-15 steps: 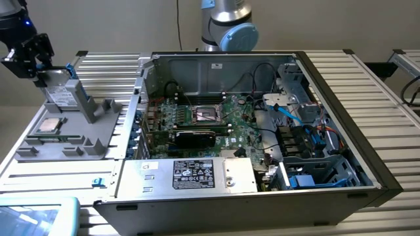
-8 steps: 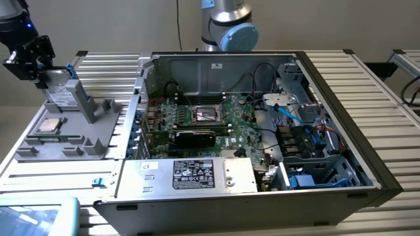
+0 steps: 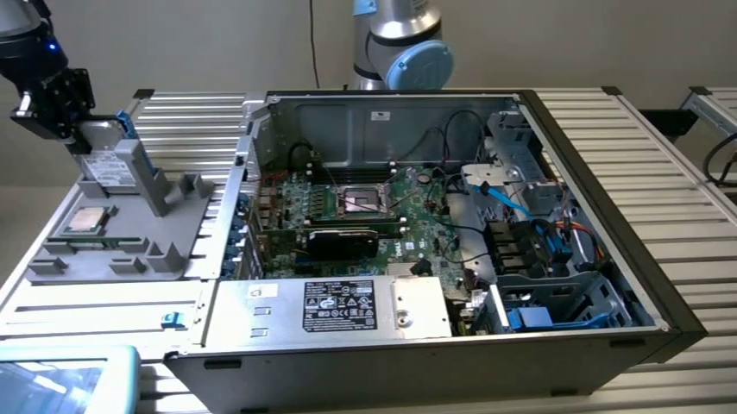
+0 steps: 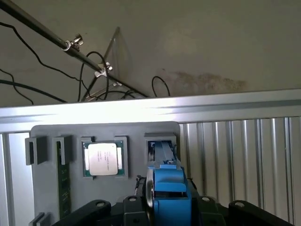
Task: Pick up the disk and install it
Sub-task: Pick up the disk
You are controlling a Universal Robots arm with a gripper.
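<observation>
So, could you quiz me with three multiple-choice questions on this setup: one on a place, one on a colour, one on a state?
1. Where is the disk?
A) inside the computer case
B) on the floor
C) in the grey holder tray, at the exterior view's left of the case

2. What colour are the disk's carrier rails?
A) blue
B) red
C) yellow

3. How does the disk sit?
A) lying flat
B) standing upright in a slot
C) tipped over onto the chip

Answers:
1 C, since it stands in the tray outside the open case.
2 A, since the wrist view shows bright blue plastic.
3 B, since its labelled face is vertical in the tray's slot.
</observation>
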